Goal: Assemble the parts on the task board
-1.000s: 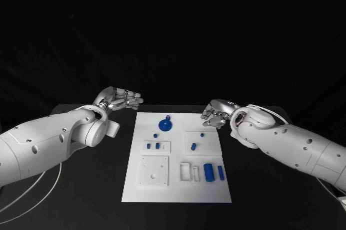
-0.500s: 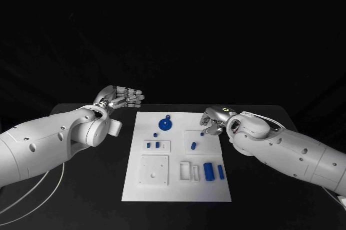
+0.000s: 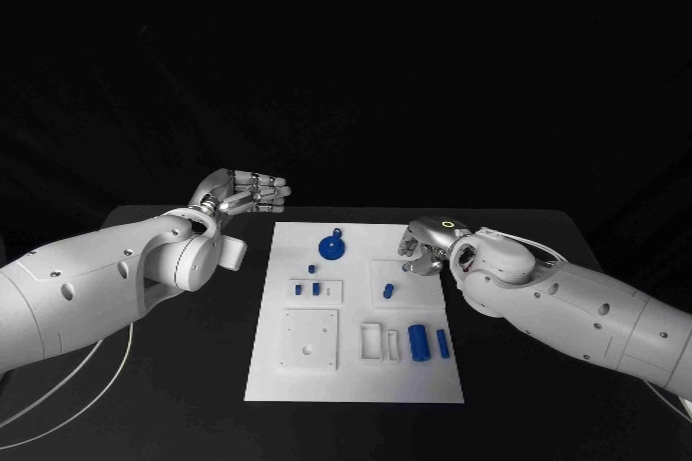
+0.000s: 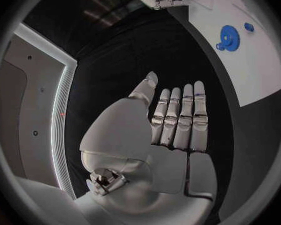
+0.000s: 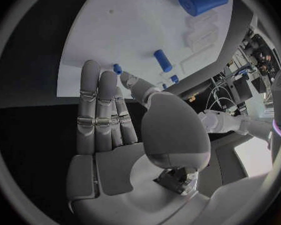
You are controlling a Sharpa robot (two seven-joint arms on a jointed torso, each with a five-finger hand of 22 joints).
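No readable text anywhere I can see.

From my station I find no words, labels, brand marks, numbers or signs that can be read: none on the task board (image 3: 353, 381), none on the blue parts (image 3: 418, 343) lying on it, and none on the white arm shells entering from the left and right edges of the head view. The two wrist views give me no legible markings either; what stands in the background there is too small and bent to read.

White rounded arms, silver left hand (image 3: 242, 194), right hand (image 3: 423, 243), thin white cable
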